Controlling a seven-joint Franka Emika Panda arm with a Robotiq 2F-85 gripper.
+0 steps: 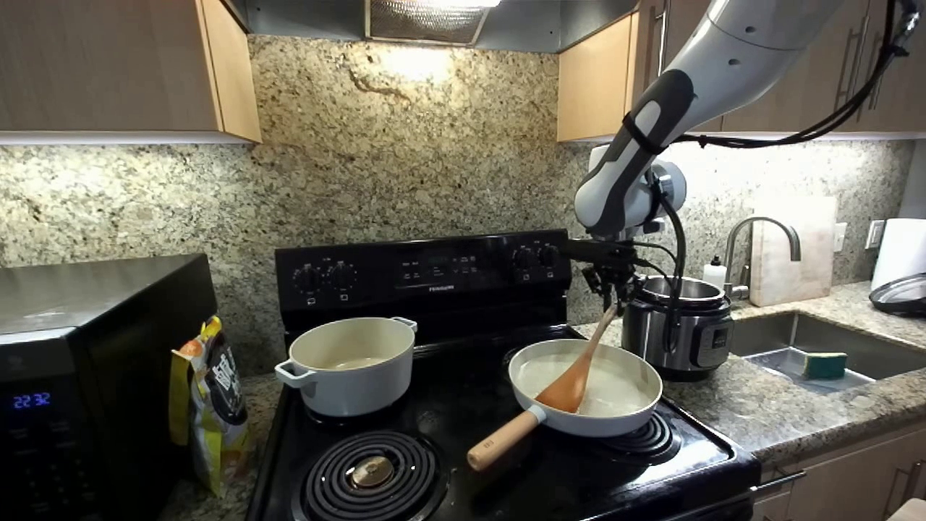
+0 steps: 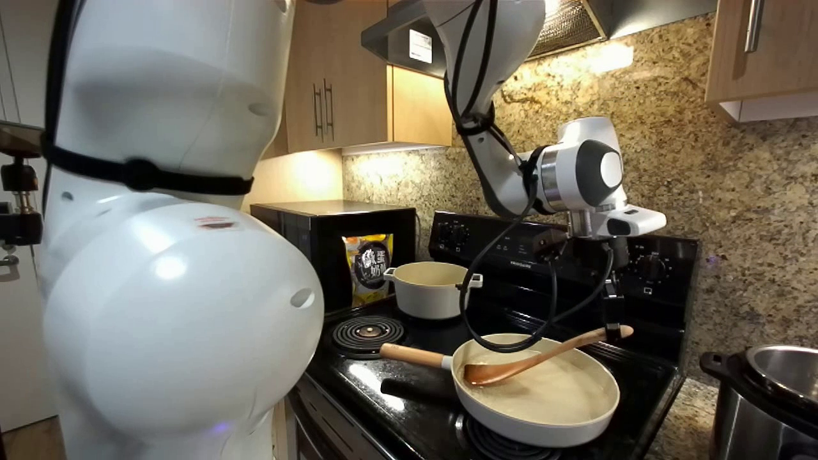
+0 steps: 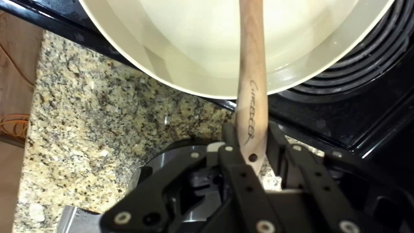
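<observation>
The pincer (image 3: 252,131) grips the spatula (image 1: 568,387) near its handle's tip; the long axis slants down into the pan (image 1: 626,421), by the edge of the surface (image 1: 564,481) nearest the pressure cooker (image 1: 651,344).

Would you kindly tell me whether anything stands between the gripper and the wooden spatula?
Nothing visible does: in the wrist view, the gripper is closed directly on the wooden spatula, near the end of its handle that has the hole.
</observation>
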